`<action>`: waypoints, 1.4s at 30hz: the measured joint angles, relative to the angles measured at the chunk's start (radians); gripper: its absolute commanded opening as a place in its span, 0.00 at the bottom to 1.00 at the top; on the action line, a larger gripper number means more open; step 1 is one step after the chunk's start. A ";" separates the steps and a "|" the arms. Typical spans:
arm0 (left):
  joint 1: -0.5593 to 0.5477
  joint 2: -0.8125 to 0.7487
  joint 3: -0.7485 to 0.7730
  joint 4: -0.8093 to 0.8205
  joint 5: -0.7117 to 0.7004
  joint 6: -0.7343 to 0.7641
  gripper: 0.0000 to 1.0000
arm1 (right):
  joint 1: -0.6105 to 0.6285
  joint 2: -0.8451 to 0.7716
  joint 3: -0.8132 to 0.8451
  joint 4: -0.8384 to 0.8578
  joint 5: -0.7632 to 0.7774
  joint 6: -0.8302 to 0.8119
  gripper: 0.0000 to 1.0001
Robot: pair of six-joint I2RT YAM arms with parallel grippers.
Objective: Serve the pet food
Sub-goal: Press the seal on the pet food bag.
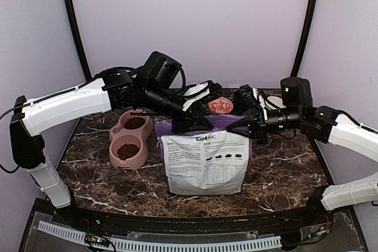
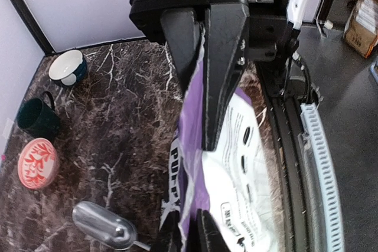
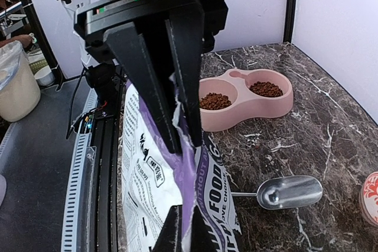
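The pet food [image 1: 127, 151] sits as reddish-brown kibble in both wells of the pink double bowl [image 1: 143, 153], a low heap in each. From my right wrist I see both heaps [image 3: 214, 101] in the bowl [image 3: 245, 112], which stands on the dark marble table [image 1: 283, 169]. Just right of the bowl, not touching it, the purple-and-white bag [image 1: 204, 163] stands upright with its printed face toward my bases.

My left gripper [image 1: 195, 123] reaches over the bowl to the bag's top. In its own camera my left gripper [image 2: 198, 122] has its fingers slightly apart around the bag's [image 2: 236, 163] purple upper edge. My right gripper [image 1: 242, 127] comes in from the other side, and up close my right gripper [image 3: 182, 143] is clamped on the torn top of the bag [image 3: 153, 181].

Behind the bag a metal scoop [image 3: 289, 192] lies on the marble. Farther back are a red-and-white patterned dish [image 2: 36, 162], a dark green mug [image 2: 36, 117] and a white bowl [image 2: 66, 66].
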 measured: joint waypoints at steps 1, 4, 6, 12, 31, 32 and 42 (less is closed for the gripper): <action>0.000 0.000 0.000 -0.003 -0.004 -0.003 0.32 | 0.000 -0.003 0.000 -0.001 0.000 0.000 0.00; 0.001 -0.002 -0.006 -0.003 -0.019 0.000 0.33 | 0.000 -0.014 -0.005 -0.005 0.004 0.000 0.00; 0.001 -0.014 -0.023 0.001 -0.024 -0.002 0.28 | 0.001 -0.029 -0.016 -0.003 0.010 0.000 0.00; -0.003 -0.057 -0.053 0.008 -0.023 0.000 0.00 | 0.005 -0.063 -0.045 0.013 0.020 0.004 0.00; -0.012 0.026 0.116 -0.160 -0.041 0.010 0.00 | -0.002 -0.003 0.035 0.016 0.018 -0.004 0.37; -0.014 0.034 0.134 -0.180 -0.046 0.013 0.00 | -0.002 0.005 0.040 0.011 0.014 -0.007 0.29; -0.022 0.068 0.208 -0.257 -0.097 0.043 0.35 | -0.006 0.023 0.060 -0.021 -0.011 -0.027 0.00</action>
